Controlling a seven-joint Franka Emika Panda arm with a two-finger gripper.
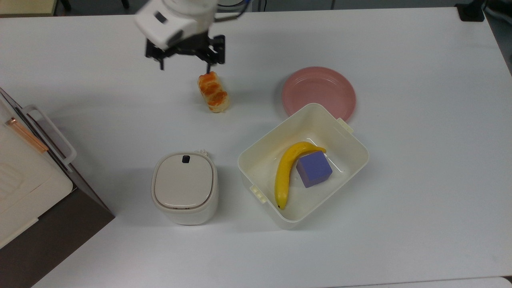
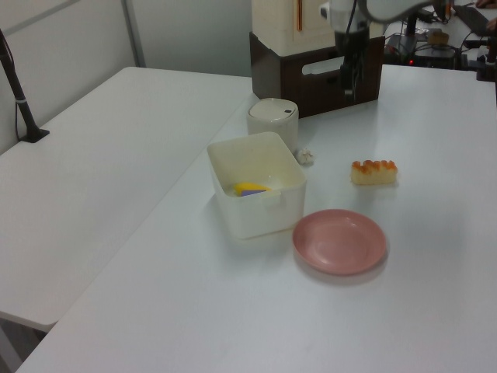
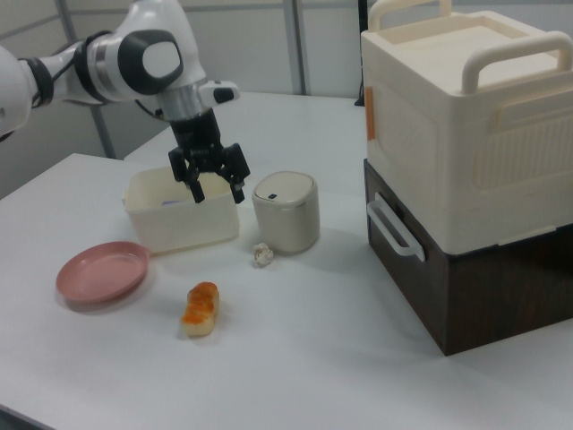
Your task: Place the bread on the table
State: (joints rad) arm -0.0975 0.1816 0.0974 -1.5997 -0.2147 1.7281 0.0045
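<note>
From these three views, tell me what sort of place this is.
Most likely a robotics lab or test room, not a kitchen. A robot arm with its pincer open hangs over a bare white table, which holds staged props: the bread, a pink plate and a bin holding a banana.

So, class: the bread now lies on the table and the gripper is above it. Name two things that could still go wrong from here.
1. The open gripper hangs above the table not far from the bread; a low sweep might knock the bread.
2. The bread lies on the table between the pink plate and the lidded white container; a nudge could push it against the plate.
</note>
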